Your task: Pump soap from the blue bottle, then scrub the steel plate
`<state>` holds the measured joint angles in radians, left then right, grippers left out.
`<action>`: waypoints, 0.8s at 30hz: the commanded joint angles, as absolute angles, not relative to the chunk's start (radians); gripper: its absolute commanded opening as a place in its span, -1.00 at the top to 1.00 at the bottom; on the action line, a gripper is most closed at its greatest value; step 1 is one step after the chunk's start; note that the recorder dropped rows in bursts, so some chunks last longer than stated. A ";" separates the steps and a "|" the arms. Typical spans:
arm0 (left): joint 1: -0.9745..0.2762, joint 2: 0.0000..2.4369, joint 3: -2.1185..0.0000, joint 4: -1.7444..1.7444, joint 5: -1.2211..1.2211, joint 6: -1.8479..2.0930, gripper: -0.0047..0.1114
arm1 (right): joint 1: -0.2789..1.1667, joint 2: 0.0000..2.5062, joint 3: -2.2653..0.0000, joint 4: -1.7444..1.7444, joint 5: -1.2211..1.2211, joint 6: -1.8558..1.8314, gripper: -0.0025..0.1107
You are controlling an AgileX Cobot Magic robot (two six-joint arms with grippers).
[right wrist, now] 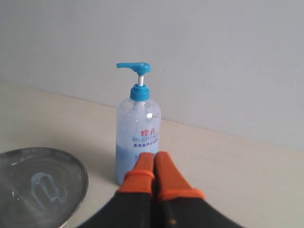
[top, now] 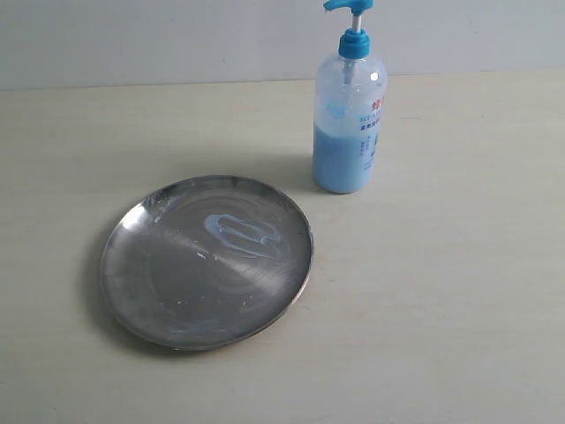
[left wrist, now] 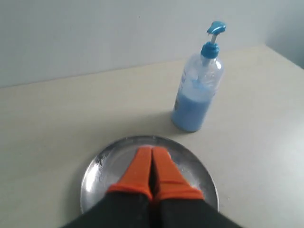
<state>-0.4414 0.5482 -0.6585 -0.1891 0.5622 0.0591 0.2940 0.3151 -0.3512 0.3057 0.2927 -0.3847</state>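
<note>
The steel plate [top: 132, 278] lies flat on the table at the lower left of the exterior view, with a pale blue smear of soap [top: 240, 233] near its middle. The blue bottle [top: 350, 115] stands upright behind the plate's right side, half full of light-blue liquid, pump head raised. Neither arm shows in the exterior view. In the left wrist view my left gripper [left wrist: 152, 149] is shut and empty, hanging above the steel plate [left wrist: 97, 173], the blue bottle [left wrist: 195, 90] beyond it. My right gripper [right wrist: 154, 154] is shut and empty, short of the blue bottle [right wrist: 137, 128]; the steel plate [right wrist: 71, 183] lies beside.
The pale table [top: 441, 309] stretches bare to the right and front of the plate. A plain light wall [top: 177, 40] closes the back edge.
</note>
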 commanded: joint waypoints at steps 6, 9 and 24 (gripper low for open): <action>-0.439 0.222 -0.455 -0.189 0.410 0.074 0.92 | 0.291 0.465 -0.345 0.385 0.249 -0.393 0.96; -0.439 0.167 -0.416 -0.185 0.376 0.074 0.92 | 0.291 0.474 -0.345 0.385 0.249 -0.393 0.96; -0.439 0.103 -0.395 -0.185 0.373 0.074 0.92 | 0.291 0.434 -0.345 0.389 0.240 -0.393 0.96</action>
<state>-0.4414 0.1089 -0.3983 -0.1870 0.3884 0.0711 0.2940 0.4387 -0.3512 0.3862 0.2504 -0.3847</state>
